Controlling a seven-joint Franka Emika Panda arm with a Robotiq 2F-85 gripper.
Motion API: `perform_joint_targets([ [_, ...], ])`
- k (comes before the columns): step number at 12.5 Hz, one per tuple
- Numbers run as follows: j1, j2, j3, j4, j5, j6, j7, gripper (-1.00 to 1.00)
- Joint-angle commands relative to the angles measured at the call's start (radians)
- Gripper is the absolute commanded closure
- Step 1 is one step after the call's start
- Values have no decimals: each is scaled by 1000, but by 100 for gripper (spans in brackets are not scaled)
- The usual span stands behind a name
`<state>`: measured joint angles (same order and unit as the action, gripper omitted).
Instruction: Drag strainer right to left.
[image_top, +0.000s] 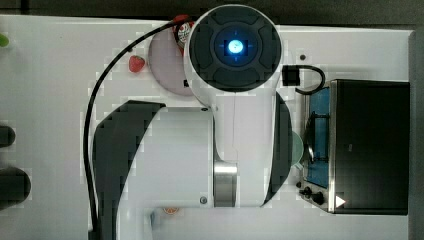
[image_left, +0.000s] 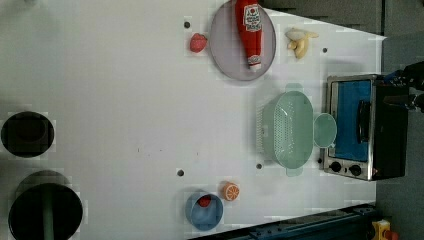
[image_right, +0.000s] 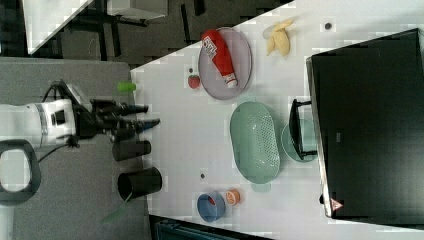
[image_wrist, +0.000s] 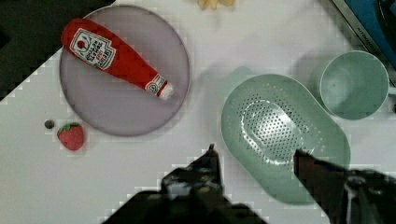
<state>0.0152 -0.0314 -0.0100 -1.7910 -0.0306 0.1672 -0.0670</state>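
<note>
- The strainer (image_left: 288, 129) sits upright on the white desk (image_left: 125, 100), between the grey plate (image_left: 224, 55) carrying the ketchup bottle (image_left: 249, 30) and the toaster oven (image_left: 365, 127); a green cup (image_left: 325, 130) touches or nearly touches its long side toward the oven.
- In the right view the tool (image_right: 142, 122) hangs well apart from the strainer, high above the desk, with its fingers apart and nothing between them; the wrist view shows the same gap, the two fingertips (image_wrist: 211, 156) dark against the desk and rim.
- The step in hand looks like the approach: nothing is gripped yet.
- To do it well, I would bring the tool down over the strainer's rim on the long side away from the cup, one finger inside the perforated wall and one outside, then close gently on the thin plastic.
- Keep the base flat on the desk while dragging; lifting or tipping could make it catch or flip.
- Pull in a straight line across the open desk, steering clear of the plate, the strawberry (image_left: 198, 43) and the blue bowl (image_left: 204, 210).
- Watch that the cup is not carried along.
</note>
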Motion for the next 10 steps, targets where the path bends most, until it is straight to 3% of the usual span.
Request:
perform_joint_targets([
  [1,-28,-464,-26,-144,-25,-288,139,-58],
  [3,-26,-462,-25,-157,-23,-285,139,-100],
  [6,-24,-429,-15,-211,-23,-245,139,-100],
  [10,-24,-318,-3,-362,-23,-59,183,-100],
])
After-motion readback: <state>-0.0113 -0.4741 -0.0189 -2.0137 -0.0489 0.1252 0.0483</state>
